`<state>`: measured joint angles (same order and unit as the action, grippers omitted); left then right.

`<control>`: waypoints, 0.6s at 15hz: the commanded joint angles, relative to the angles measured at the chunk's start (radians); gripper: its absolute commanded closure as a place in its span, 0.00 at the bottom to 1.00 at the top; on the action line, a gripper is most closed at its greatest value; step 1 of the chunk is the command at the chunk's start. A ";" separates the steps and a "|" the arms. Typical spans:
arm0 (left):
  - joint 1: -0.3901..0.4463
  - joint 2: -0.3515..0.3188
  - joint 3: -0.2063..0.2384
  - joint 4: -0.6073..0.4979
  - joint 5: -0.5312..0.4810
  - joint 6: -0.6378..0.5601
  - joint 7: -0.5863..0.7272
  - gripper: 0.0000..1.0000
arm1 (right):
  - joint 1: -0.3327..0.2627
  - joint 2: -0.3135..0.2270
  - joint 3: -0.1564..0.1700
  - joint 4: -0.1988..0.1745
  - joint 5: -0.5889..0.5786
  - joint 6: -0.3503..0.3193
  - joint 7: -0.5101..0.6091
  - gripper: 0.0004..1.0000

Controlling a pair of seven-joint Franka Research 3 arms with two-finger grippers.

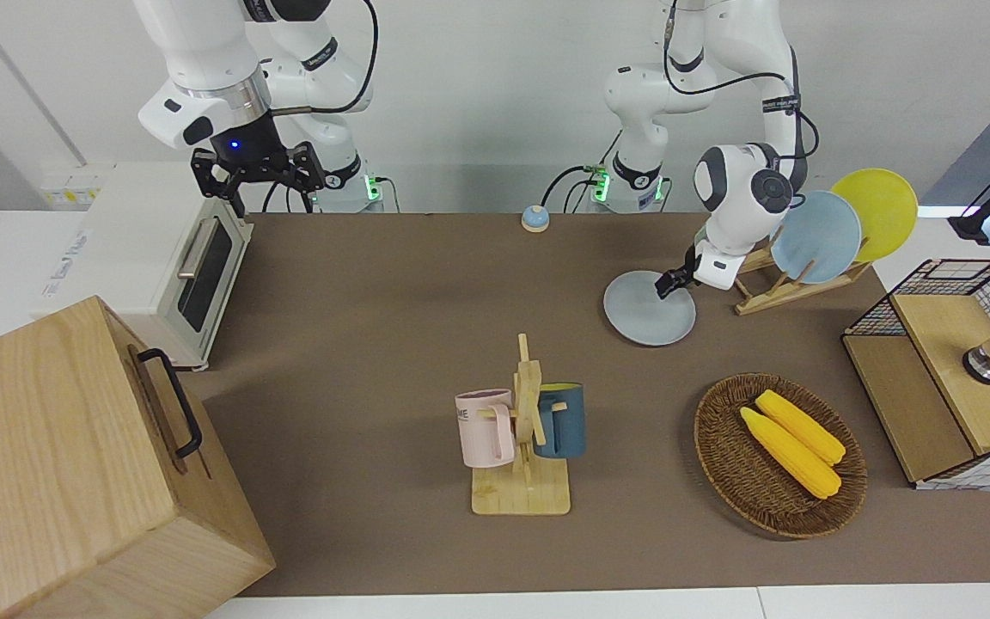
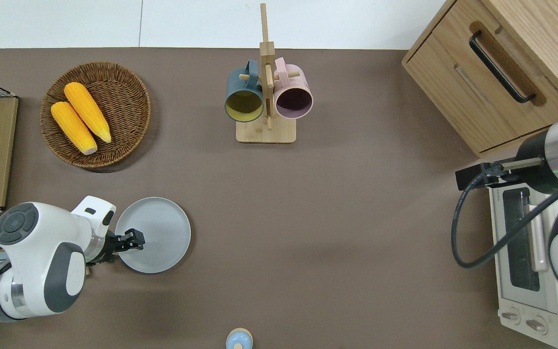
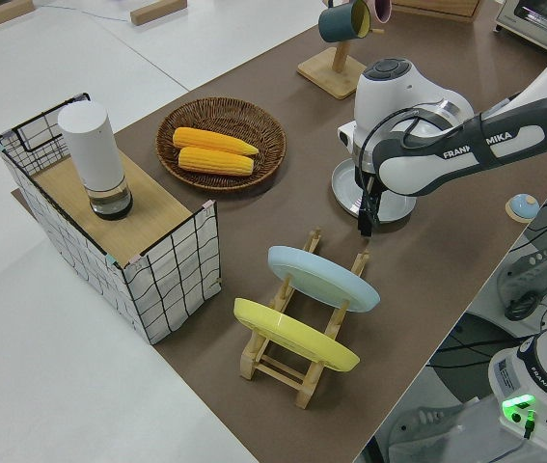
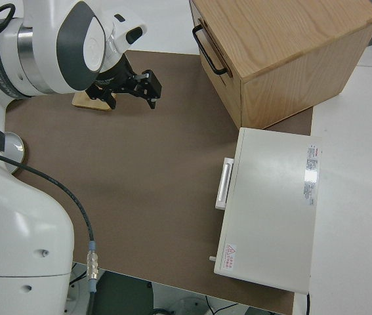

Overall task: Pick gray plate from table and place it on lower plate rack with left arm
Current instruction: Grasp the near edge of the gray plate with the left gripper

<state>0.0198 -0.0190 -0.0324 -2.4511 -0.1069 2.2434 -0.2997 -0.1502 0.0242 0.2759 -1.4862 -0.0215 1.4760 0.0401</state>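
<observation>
My left gripper (image 2: 131,241) is low over the gray plate (image 2: 155,232), at the plate's edge nearest the lower plate rack (image 1: 783,288); I cannot tell how wide my fingers are, or if they hold the rim yet. The plate lies flat on the table (image 2: 332,218), just beside the rack and nearer to me than the basket (image 2: 96,114) of corn; the rack already holds a light-blue plate (image 1: 817,236) and a yellow plate (image 1: 877,211). I think the plate is hard, smooth and a bit slippery, and it could break; I should pinch its thin rim, firm but gentle. My right arm is parked.
</observation>
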 commanded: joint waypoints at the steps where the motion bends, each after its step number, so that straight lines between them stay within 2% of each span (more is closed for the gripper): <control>1: 0.014 -0.001 -0.014 -0.012 -0.025 0.022 -0.010 0.56 | -0.019 -0.001 0.017 0.009 -0.001 -0.014 0.012 0.02; 2: 0.015 -0.001 -0.014 -0.012 -0.033 0.021 -0.007 0.69 | -0.019 -0.003 0.017 0.009 -0.001 -0.014 0.012 0.02; 5: 0.017 0.001 -0.014 -0.012 -0.039 0.021 -0.006 0.96 | -0.019 -0.001 0.017 0.009 -0.001 -0.014 0.012 0.02; 6: 0.017 0.001 -0.012 -0.012 -0.039 0.021 -0.006 1.00 | -0.019 -0.003 0.017 0.009 -0.001 -0.014 0.012 0.02; 9: 0.017 0.001 -0.014 -0.012 -0.039 0.022 -0.006 1.00 | -0.019 -0.003 0.017 0.009 -0.001 -0.014 0.012 0.02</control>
<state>0.0321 -0.0339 -0.0337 -2.4485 -0.1312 2.2422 -0.2998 -0.1502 0.0241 0.2759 -1.4862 -0.0215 1.4760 0.0401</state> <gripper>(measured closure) 0.938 0.013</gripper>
